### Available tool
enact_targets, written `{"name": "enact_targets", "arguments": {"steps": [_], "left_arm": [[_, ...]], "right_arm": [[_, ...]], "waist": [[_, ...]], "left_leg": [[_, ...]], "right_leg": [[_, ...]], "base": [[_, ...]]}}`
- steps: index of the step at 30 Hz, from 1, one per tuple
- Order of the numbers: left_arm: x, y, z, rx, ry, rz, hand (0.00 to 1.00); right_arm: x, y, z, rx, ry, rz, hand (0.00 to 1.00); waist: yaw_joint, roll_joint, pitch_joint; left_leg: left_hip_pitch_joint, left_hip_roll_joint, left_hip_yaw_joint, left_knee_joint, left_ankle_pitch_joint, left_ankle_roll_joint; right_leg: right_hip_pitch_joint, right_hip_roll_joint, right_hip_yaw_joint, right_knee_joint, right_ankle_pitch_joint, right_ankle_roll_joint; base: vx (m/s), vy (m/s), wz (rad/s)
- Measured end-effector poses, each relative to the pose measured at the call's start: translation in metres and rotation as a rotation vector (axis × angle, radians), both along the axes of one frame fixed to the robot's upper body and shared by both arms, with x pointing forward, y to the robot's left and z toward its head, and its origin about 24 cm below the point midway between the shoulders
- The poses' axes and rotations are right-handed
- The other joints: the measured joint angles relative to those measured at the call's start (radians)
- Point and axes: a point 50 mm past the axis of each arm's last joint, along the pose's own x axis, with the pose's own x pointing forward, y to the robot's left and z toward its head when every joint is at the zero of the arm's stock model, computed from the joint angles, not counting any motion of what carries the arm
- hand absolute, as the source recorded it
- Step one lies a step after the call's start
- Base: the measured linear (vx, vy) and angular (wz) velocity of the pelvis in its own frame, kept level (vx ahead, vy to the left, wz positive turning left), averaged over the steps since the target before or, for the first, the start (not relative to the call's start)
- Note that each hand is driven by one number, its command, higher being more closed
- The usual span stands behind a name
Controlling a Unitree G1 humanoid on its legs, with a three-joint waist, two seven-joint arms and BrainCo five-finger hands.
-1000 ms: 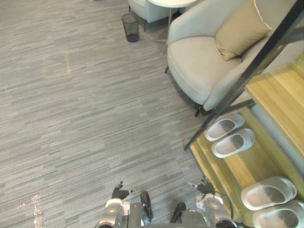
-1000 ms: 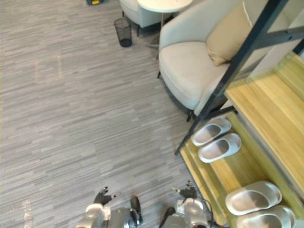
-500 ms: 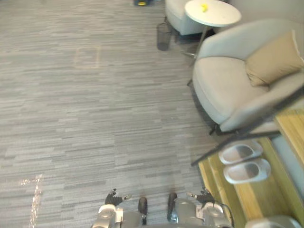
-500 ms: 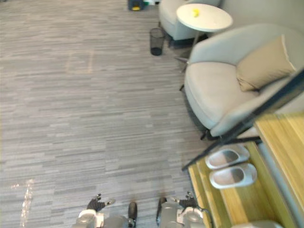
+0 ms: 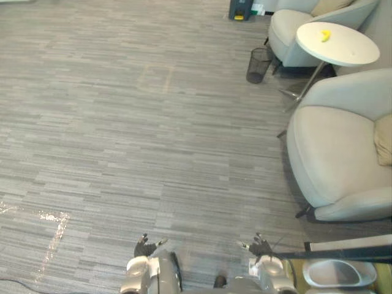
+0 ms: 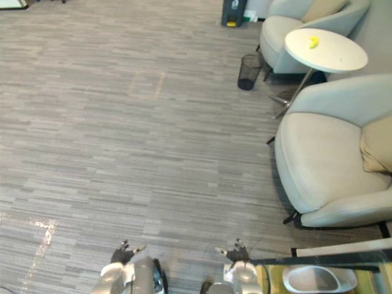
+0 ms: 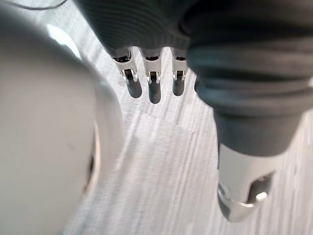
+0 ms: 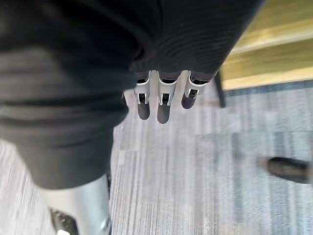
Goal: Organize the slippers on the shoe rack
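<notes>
Smooth rounded slipper (image 5: 335,274) on wooden rack (image 8: 266,49)

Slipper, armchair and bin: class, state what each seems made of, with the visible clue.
Slipper: probably moulded foam or rubber; smooth, matte grey, apparently one seamless piece.
Armchair: likely fabric upholstery; soft, matte light grey, with rounded padded edges.
Bin: seemingly dark wire mesh; its wall looks partly see-through.
</notes>
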Motion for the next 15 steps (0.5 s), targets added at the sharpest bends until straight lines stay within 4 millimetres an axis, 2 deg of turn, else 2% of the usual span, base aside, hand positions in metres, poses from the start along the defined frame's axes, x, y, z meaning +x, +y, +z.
{"name": "enact_targets", "arguments": {"steps": [1,2,4,5,6,7,9,10,11,12,13,14,15], "left_arm": [[0.004,0.001,0.002,0.003,-0.012,-0.001,0.0],[0.006,0.003,0.003,0.01,-0.023,-0.001,0.0],[0.005,0.007,0.004,0.021,-0.022,0.0,0.0],[0.002,0.008,0.002,0.022,-0.01,0.0,0.0],[-0.002,0.009,0.0,0.024,0.005,0.001,0.0],[-0.006,0.01,-0.002,0.027,0.029,-0.004,0.0],[-0.008,0.009,-0.004,0.029,0.051,-0.015,0.0],[-0.009,0.009,-0.005,0.028,0.053,-0.018,0.0],[-0.009,0.007,-0.005,0.025,0.054,-0.022,0.0],[-0.009,0.006,-0.005,0.027,0.057,-0.032,0.0],[-0.01,0.006,-0.006,0.028,0.061,-0.036,0.0],[-0.01,0.004,-0.006,0.023,0.067,-0.039,0.0],[-0.009,0.002,-0.007,0.02,0.073,-0.048,0.0]], "right_arm": [[-0.003,0.001,-0.002,0.007,0.016,-0.008,0.0],[-0.003,0.004,-0.002,0.017,0.016,-0.009,0.0],[0.004,0.012,0.0,0.047,-0.003,-0.029,0.0],[0.005,0.014,0.0,0.054,-0.007,-0.025,0.0],[0.005,0.016,0.0,0.058,-0.005,-0.022,0.0],[0.002,0.017,-0.002,0.063,0.003,-0.024,0.0],[-0.003,0.017,-0.003,0.064,0.014,-0.023,0.0],[-0.005,0.017,-0.004,0.065,0.021,-0.024,0.0],[-0.008,0.017,-0.005,0.065,0.027,-0.026,0.0],[-0.007,0.016,-0.004,0.065,0.021,-0.027,0.0],[-0.007,0.015,-0.004,0.062,0.018,-0.028,0.0],[-0.005,0.011,-0.004,0.051,0.013,-0.027,0.0],[-0.004,0.008,-0.004,0.041,0.019,-0.025,0.0]], "waist": [[0.006,-0.025,-0.004],[0.014,-0.043,-0.005],[0.037,-0.052,-0.006],[0.035,-0.052,-0.006],[0.034,-0.05,-0.005],[0.03,-0.047,-0.003],[0.017,-0.043,-0.001],[0.014,-0.037,0.002],[0.013,-0.039,0.0],[0.012,-0.042,-0.002],[0.011,-0.044,-0.003],[-0.006,-0.046,-0.002],[-0.021,-0.048,-0.002]], "left_leg": [[0.007,-0.036,0.014,0.004,0.006,0.036],[0.004,-0.059,0.015,-0.001,-0.01,0.056],[0.001,-0.081,0.017,0.046,-0.065,0.078],[0.021,-0.09,0.017,0.052,-0.092,0.085],[0.061,-0.105,0.006,0.044,-0.119,0.081],[0.122,-0.123,-0.015,0.03,-0.145,0.072],[0.215,-0.143,-0.042,-0.01,-0.169,0.067],[0.244,-0.149,-0.047,-0.033,-0.173,0.065],[0.297,-0.155,-0.061,-0.072,-0.191,0.065],[0.337,-0.16,-0.066,-0.107,-0.201,0.056],[0.362,-0.167,-0.071,-0.13,-0.199,0.056],[0.404,-0.172,-0.084,-0.169,-0.2,0.052],[0.438,-0.182,-0.108,-0.211,-0.2,0.047]], "right_leg": [[0.01,-0.023,-0.005,-0.004,-0.013,0.02],[0.005,-0.039,-0.003,-0.007,-0.001,0.015],[0.008,-0.064,0.006,0.026,0.032,0.038],[-0.002,-0.087,0.012,0.102,0.035,0.044],[-0.023,-0.113,0.022,0.224,0.046,0.066],[-0.092,-0.149,0.063,0.456,0.072,0.083],[-0.209,-0.146,0.127,0.72,0.054,0.072],[-0.253,-0.141,0.138,0.764,0.044,0.074],[-0.337,-0.125,0.13,0.794,0.031,0.052],[-0.415,-0.109,0.112,0.766,0.021,0.035],[-0.453,-0.1,0.097,0.717,0.02,0.034],[-0.493,-0.079,0.07,0.565,0.028,0.026],[-0.511,-0.056,0.059,0.377,0.072,0.019]], "base": [[0.42,0.24,0.58],[0.42,0.245,0.39],[0.43,0.277,0.22],[0.44,0.285,0.28],[0.42,0.252,0.37],[0.49,0.239,0.42],[0.37,0.104,0.43],[0.33,0.035,0.3],[0.32,0.007,0.17],[0.39,0.003,0.14],[0.35,-0.028,0.27],[0.36,-0.045,0.48],[0.39,-0.055,0.67]]}}
